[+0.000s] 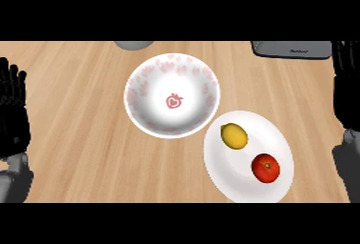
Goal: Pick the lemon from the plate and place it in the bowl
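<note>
Both hands, right hand (346, 81) and left hand (13, 107), rest open and empty. Nothing grasped yet; lemon (234, 136) lies left of the right hand, awaiting a reach.

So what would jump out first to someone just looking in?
The yellow lemon and a red tomato on the white plate, lower right. Beside it, up left, sits the white bowl with pink markings. Both black hands rest open at the edges.

One lemon (234, 136) and one tomato (265, 167) lie on one white plate (243, 183) near the wooden counter's (84, 157) front right corner. One strawberry-patterned bowl (172, 95) sits mid-counter. One grey object (134, 45) and one dark device (292, 49) meet the back edge.
</note>
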You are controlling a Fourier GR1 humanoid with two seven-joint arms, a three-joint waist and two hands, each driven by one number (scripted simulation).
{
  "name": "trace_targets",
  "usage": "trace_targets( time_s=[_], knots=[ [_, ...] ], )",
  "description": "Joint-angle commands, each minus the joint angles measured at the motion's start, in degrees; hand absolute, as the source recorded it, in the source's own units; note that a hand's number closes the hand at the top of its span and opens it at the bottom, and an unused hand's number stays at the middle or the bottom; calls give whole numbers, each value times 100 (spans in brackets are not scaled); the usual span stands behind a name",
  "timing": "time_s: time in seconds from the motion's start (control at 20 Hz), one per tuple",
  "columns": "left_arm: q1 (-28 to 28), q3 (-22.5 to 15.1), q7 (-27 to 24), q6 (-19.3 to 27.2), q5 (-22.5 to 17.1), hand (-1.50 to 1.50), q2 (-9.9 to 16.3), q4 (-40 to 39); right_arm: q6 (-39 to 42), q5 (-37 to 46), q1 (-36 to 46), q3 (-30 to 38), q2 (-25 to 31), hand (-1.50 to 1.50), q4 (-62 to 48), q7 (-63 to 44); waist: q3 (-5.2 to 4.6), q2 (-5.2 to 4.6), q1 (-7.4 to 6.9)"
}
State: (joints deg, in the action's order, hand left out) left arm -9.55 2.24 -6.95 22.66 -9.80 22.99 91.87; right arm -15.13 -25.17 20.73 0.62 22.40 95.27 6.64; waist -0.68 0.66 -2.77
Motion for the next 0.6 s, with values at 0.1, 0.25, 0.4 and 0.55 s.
trace_targets(
  time_s=[0.1, 0.25, 0.4, 0.55],
  knots=[
    [-85, -158, 122, -357, -139, 0, 42, -20, 1704, 65, 292, -1989, -206, -150, 670, -37, 57, -80, -117],
    [-293, -445, 209, -663, -215, 0, 8, -12, 2963, 22, 688, -3372, -234, -150, 1042, -223, 28, -104, -504],
    [-160, -157, 484, -846, -516, 0, 159, -306, 1714, 2452, 143, -3590, -58, -150, 1342, 1007, 66, -25, 266],
    [-31, -17, 480, -1035, -689, 0, 260, -235, 1616, 3307, -754, -4072, 279, -150, 1480, 2212, 82, -22, 377]
  ],
)
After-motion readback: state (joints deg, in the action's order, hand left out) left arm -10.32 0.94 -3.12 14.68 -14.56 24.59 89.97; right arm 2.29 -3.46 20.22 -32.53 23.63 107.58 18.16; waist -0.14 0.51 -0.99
